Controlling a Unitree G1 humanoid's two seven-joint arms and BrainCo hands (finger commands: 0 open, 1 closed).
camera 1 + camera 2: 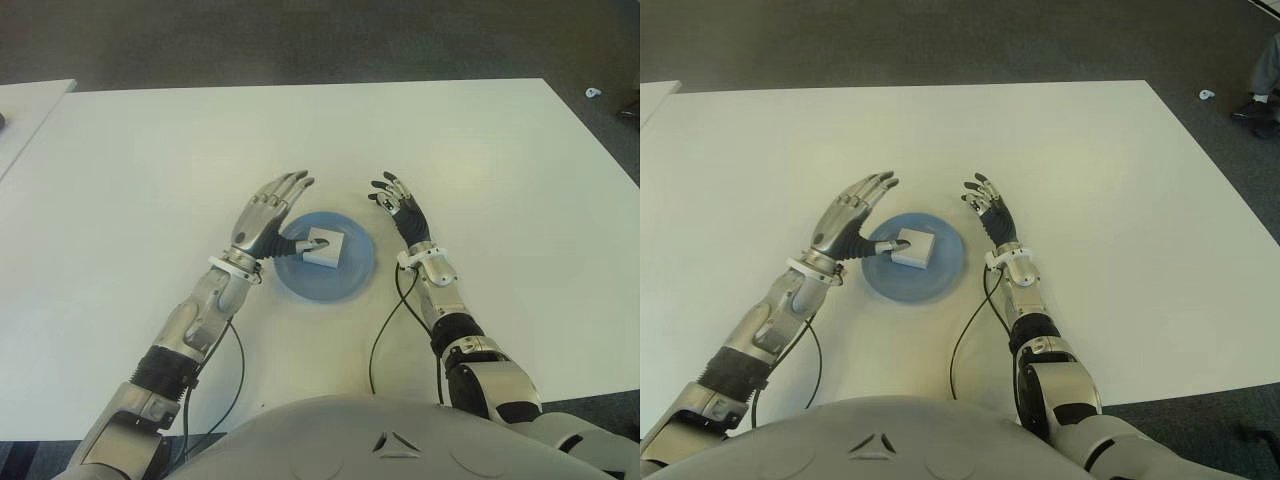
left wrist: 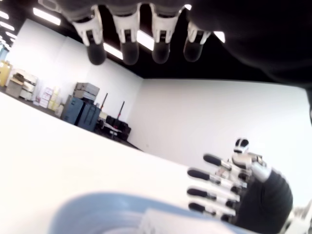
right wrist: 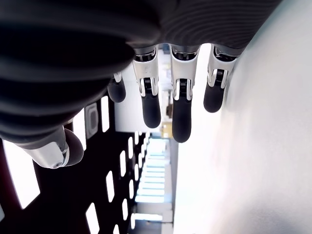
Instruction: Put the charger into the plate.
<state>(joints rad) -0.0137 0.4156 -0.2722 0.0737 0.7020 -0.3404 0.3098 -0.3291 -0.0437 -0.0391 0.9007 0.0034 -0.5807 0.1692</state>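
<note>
A white square charger [image 1: 324,249] lies inside the round blue plate [image 1: 350,278] at the middle of the white table. My left hand [image 1: 271,212] hangs at the plate's left rim with its fingers stretched out flat and nothing in them; its thumb [image 1: 293,244] reaches over the plate toward the charger, and whether they touch I cannot tell. My right hand [image 1: 399,209] is on the plate's right side, fingers spread and empty. In the left wrist view the plate [image 2: 92,214] and the charger's edge [image 2: 161,224] show below the straight fingertips [image 2: 127,46].
The white table [image 1: 480,160] stretches wide on all sides of the plate. Black cables [image 1: 385,335] run from both wrists back toward my body. A second white table's corner [image 1: 25,110] shows at the far left. Dark floor lies beyond the far edge.
</note>
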